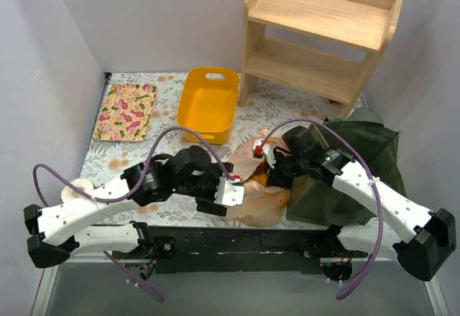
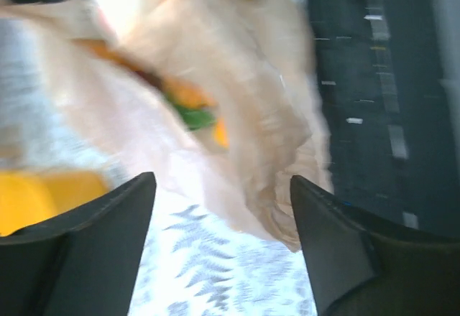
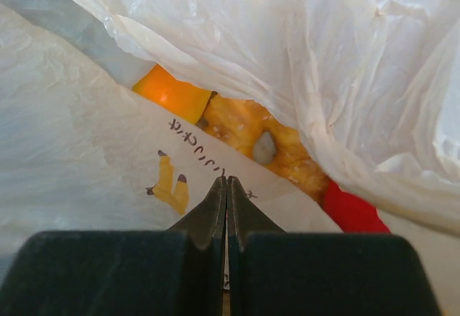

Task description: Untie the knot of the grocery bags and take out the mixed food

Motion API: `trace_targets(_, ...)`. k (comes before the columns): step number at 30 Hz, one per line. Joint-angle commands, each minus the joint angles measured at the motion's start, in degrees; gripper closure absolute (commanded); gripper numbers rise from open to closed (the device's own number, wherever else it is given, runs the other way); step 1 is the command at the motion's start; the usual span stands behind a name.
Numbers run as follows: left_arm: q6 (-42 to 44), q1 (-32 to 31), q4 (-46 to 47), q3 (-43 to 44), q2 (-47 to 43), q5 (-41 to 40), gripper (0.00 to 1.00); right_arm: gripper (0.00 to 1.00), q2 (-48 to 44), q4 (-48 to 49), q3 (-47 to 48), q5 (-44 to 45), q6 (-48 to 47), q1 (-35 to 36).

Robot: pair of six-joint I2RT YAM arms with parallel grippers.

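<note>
The thin tan plastic bag (image 1: 262, 201) lies crumpled on the floral cloth between my two arms. My left gripper (image 2: 223, 187) hovers open at its left edge (image 1: 231, 191), with part of the bag between the fingers. A bunched end of the bag (image 2: 298, 219) lies beside the right finger; I cannot tell whether it is the knot. My right gripper (image 3: 226, 181) is shut on a printed layer of the bag (image 3: 93, 151), reaching in from the right (image 1: 277, 169). The mixed food shows under the film: an orange piece (image 3: 172, 93), a glazed donut (image 3: 251, 133) and something red (image 3: 352, 212).
A dark green tote (image 1: 359, 161) slumps to the right of the bag, under my right arm. A yellow bin (image 1: 208, 104) stands behind the bag, a floral tray (image 1: 126, 111) at the back left, a wooden shelf (image 1: 316, 36) at the back right.
</note>
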Motion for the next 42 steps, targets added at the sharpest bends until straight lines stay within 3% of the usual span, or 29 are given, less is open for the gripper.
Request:
trace_targets(1, -0.1, 1.0, 8.7, -1.3, -8.7, -18.3, 0.2, 0.99, 1.6, 2.9, 6.4, 3.6, -1.5, 0.3)
trace_targets(3, -0.5, 2.8, 10.4, -1.8, -12.3, -21.7, 0.18, 0.99, 3.1, 3.2, 9.3, 4.4, -3.1, 0.3)
trace_targets(7, -9.2, 4.5, 16.7, -4.4, -16.9, -28.0, 0.03, 0.99, 5.3, 5.9, 11.7, 5.0, -5.4, 0.3)
trace_targets(11, -15.1, 9.9, 22.5, -1.8, -15.4, -25.6, 0.02, 0.98, 8.4, 4.8, 13.5, 0.3, -8.3, 2.6)
trace_targets(14, -15.4, 11.6, 24.3, -1.6, -12.5, -25.8, 0.02, 0.97, 6.4, -4.2, 9.8, -4.6, -18.2, 10.6)
trace_targets(21, -16.8, 13.5, 32.2, -7.1, -12.1, -25.9, 0.02, 0.99, -4.6, -8.1, 2.2, 5.6, -30.7, 12.7)
trace_targets(28, -18.3, 15.3, 32.6, -10.6, -12.2, -25.5, 0.02, 0.99, -0.4, -1.9, 7.1, 15.3, -38.7, 11.7)
trace_targets(32, -18.8, 15.8, 32.0, -10.3, -11.9, -24.1, 0.02, 0.99, 2.6, 3.5, 5.1, 19.3, -39.8, 9.8)
trace_targets(34, -18.4, 15.9, 32.1, -10.1, -11.8, -24.1, 0.02, 0.95, 5.6, 5.6, 5.1, 20.5, -38.4, 8.4)
trace_targets(38, -17.7, 16.2, 32.4, -10.5, -11.8, -24.0, 0.02, 0.73, 10.9, 9.9, 4.9, 24.2, -30.5, 8.2)
trace_targets(42, -18.0, 16.4, 31.7, -10.1, -11.5, -23.2, 0.02, 0.63, 14.9, 13.8, 3.5, 27.8, -26.9, 8.0)
